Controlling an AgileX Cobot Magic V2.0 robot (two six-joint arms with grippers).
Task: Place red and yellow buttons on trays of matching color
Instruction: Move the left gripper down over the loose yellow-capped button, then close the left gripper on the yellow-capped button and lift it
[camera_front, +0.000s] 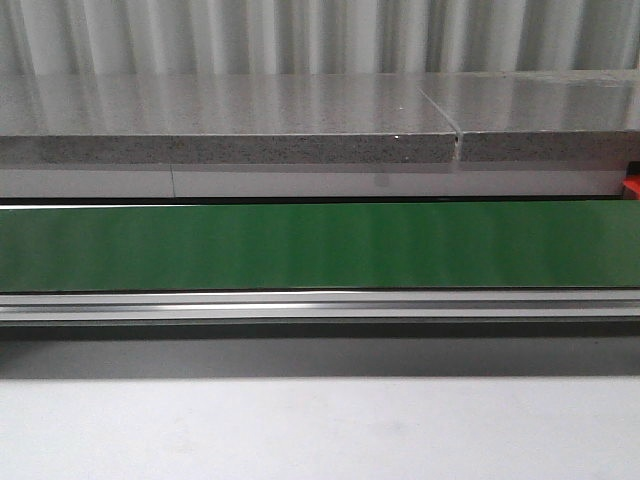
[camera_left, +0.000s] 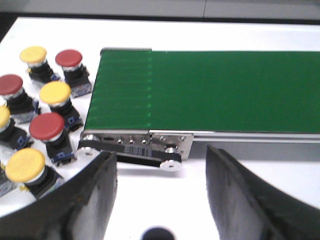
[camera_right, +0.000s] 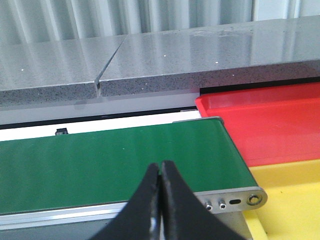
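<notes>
Green fills the middle of the scene: a conveyor belt (camera_front: 320, 245) runs across the white table (camera_front: 320, 430) with nothing riding on it. The buttons are clustered on the table just beyond one end of the belt, seen only in the left wrist view, red and yellow caps mixed together; a red button (camera_left: 46, 126) stands nearest the belt's roller, with a yellow button (camera_left: 54, 92) just behind it. At the belt's other end, in the right wrist view, the red tray (camera_right: 270, 125) and the yellow tray (camera_right: 290, 200) lie side by side, both apparently bare in the parts that show.

The left gripper (camera_left: 162, 190) hangs above the belt's end with its jaws spread wide and nothing between them. The right gripper (camera_right: 161, 200) has its fingers pressed together, holding nothing, over the belt near the trays.

No button appears to have been sorted yet, so the task looks to be at its start. The next move probably calls for the left gripper to shift sideways over one button and descend around its cap without knocking its close neighbours.
</notes>
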